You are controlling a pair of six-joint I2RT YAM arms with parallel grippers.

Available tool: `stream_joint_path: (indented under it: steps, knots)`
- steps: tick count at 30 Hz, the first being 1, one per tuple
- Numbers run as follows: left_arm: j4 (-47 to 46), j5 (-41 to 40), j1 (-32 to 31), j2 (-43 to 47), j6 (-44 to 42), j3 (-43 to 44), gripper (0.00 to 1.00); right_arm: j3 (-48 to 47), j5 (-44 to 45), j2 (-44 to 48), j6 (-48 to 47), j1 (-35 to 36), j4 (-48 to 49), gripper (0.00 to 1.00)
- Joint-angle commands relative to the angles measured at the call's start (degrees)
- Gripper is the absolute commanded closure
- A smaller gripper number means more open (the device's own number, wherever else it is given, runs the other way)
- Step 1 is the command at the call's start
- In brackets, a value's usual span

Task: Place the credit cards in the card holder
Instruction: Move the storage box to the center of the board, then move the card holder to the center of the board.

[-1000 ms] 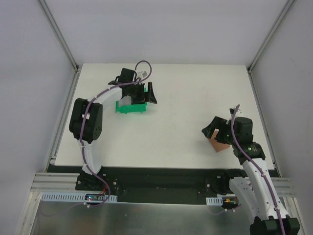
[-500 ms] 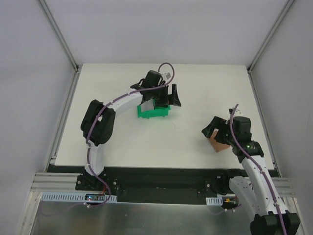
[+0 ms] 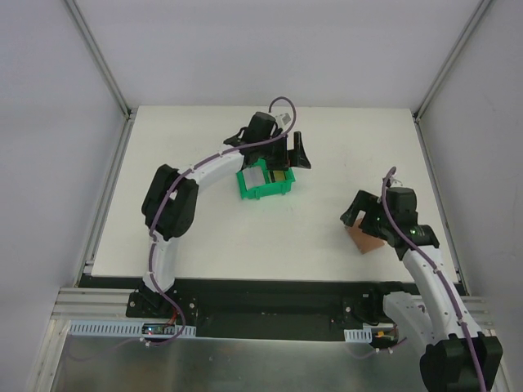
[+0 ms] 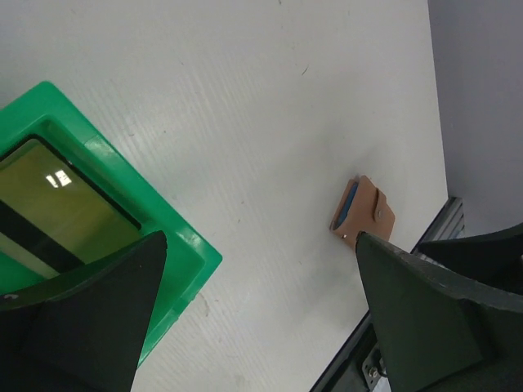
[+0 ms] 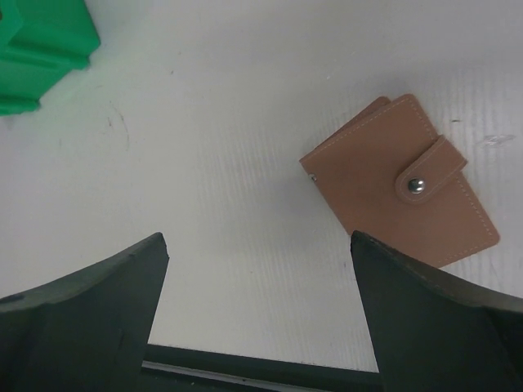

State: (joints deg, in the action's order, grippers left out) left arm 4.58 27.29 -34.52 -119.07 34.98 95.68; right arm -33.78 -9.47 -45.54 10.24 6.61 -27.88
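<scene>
The green bin (image 3: 264, 193) stands at the table's middle back with a white-grey card (image 3: 253, 176) and a gold-olive card (image 3: 279, 175) lying in it. The gold-olive card (image 4: 57, 214) also shows in the left wrist view, inside the bin (image 4: 131, 224). My left gripper (image 3: 291, 157) hovers open at the bin's far right corner, nothing between its fingers (image 4: 82, 327). The tan card holder (image 3: 365, 240) lies snapped closed at the right. My right gripper (image 3: 355, 211) hangs open just beside and above it. The card holder (image 5: 400, 184) lies below and right of the right gripper (image 5: 257, 314). A blue card edge shows in the card holder.
The table's near edge with its black rail (image 5: 245, 371) runs right below the right gripper. From the left wrist, the card holder (image 4: 364, 214) appears far off near that edge. Grey walls enclose the table on three sides.
The left arm swung right and the green bin moved right with it, from left of centre to the middle. The left jaws widened slightly. The right arm barely moved.
</scene>
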Motion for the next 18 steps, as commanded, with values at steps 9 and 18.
stream_joint_path:
  steps: [9, 18]
  knots:
    - [1.48, -10.39, 1.56, 18.94, -10.28, -14.35, 0.01, -8.58, -10.79, -9.81, -3.75, -1.78, 1.48, 0.10]
    - [1.49, -15.51, 9.82, 30.20, -9.14, -29.57, 0.01, -17.89, -11.82, -22.57, -0.83, 0.95, 3.29, 0.22]
